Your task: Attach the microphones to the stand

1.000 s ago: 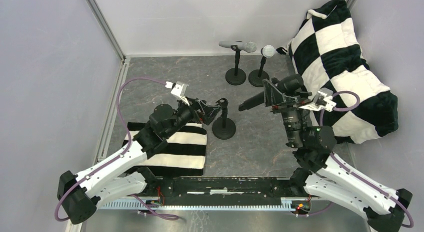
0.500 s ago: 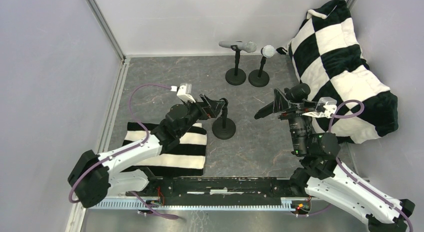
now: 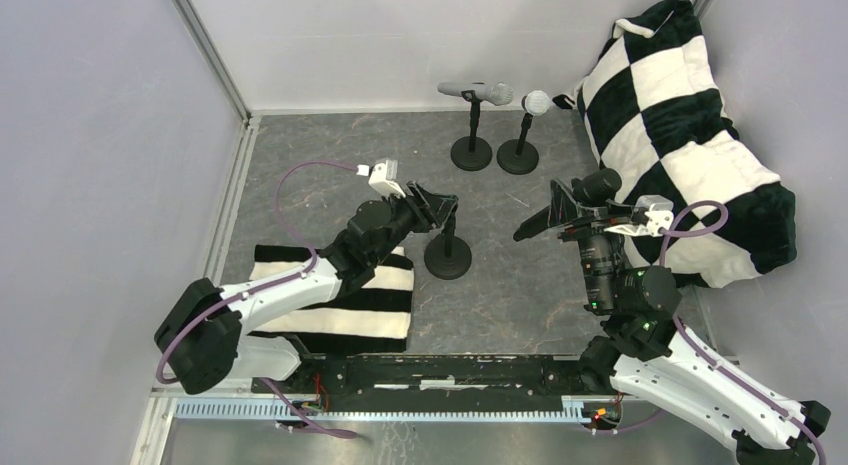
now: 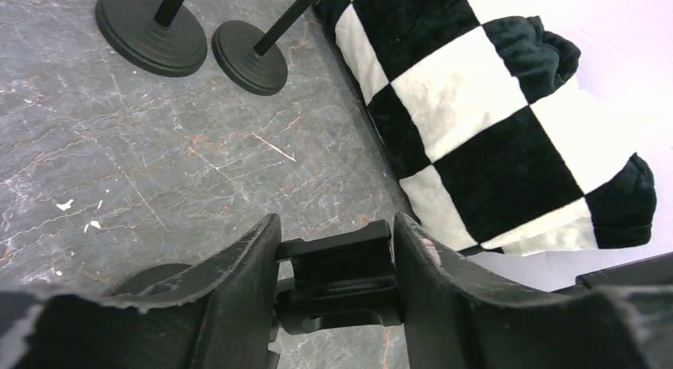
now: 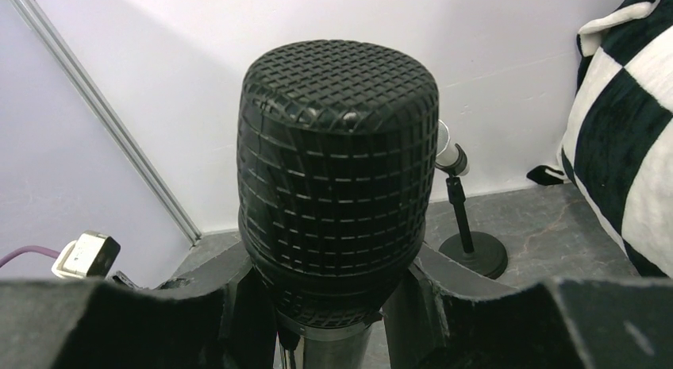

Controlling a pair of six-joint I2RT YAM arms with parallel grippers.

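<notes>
Grey marbled counter (image 3: 300, 135) between pale lavender walls. Held clear of it, right of centre: black microphone (image 3: 530, 226), slim handle pointing left, ribbed mesh head filling the right wrist view. Clenched around it, jaws of right gripper (image 3: 558, 217). Just left, apart from the handle tip: near stand (image 3: 447, 257), round base on the counter, upright post, black clip (image 4: 337, 278) on top. Pinched from both sides, that clip, by jaws of left gripper (image 3: 441, 207), fingers (image 4: 238, 282) pressed to its flanks. At the back, 2 more stands, bases just beside each other: back-left stand (image 3: 471, 150) with silver-grey microphone (image 3: 476, 90) lying level in its clip, back-right stand (image 3: 517, 155) with white microphone (image 3: 536, 103) tilted up. Along the right wall, checkered black-and-white cushion (image 3: 690, 135), slumped onto the counter. Under left arm, striped black-and-white cloth (image 3: 350, 305), flat at the near-left.
</notes>
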